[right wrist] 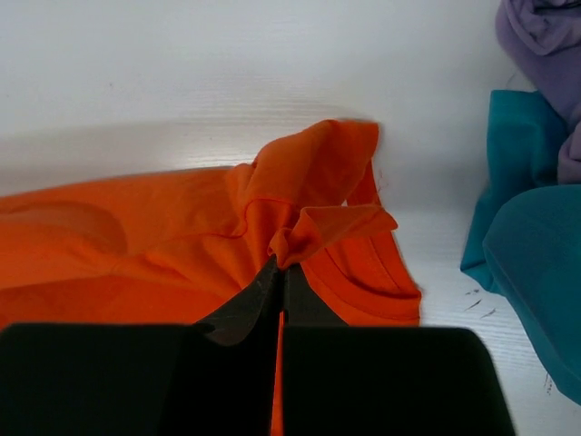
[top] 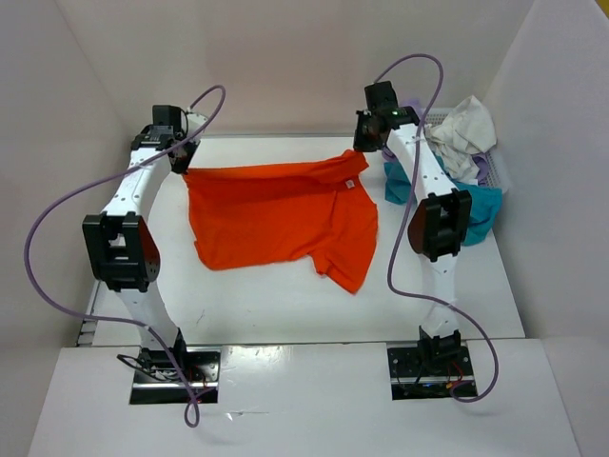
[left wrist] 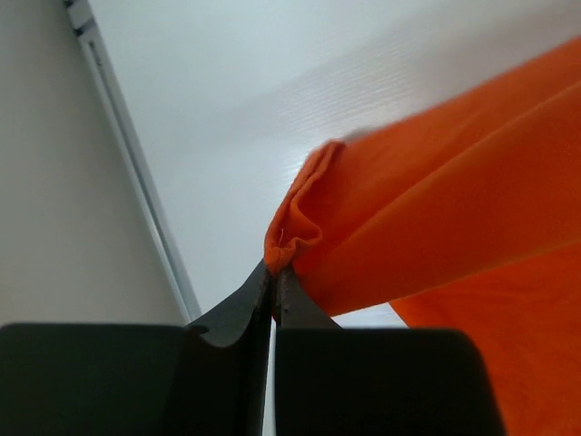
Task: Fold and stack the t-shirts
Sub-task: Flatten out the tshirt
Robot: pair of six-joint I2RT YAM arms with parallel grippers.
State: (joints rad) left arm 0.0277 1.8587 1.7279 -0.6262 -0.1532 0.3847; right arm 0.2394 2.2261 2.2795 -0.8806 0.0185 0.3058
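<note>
An orange t-shirt [top: 276, 214] hangs stretched between my two grippers at the back of the table, its lower part draped on the surface. My left gripper [top: 180, 162] is shut on the shirt's left top corner; the pinched orange fold [left wrist: 295, 232] bunches just past the tips of that gripper [left wrist: 275, 269]. My right gripper [top: 366, 143] is shut on the right top corner by the neck, where another fold [right wrist: 318, 232] sticks out beyond its tips [right wrist: 280, 266]. At the back right, a teal-blue t-shirt [top: 481, 205], a lavender one [right wrist: 545, 36] and an off-white one [top: 461, 133] are heaped together.
A white mesh basket [top: 495, 171] holds the heap of shirts at the back right, against the right wall. White walls close in the table on the left, back and right. Purple cables loop off both arms.
</note>
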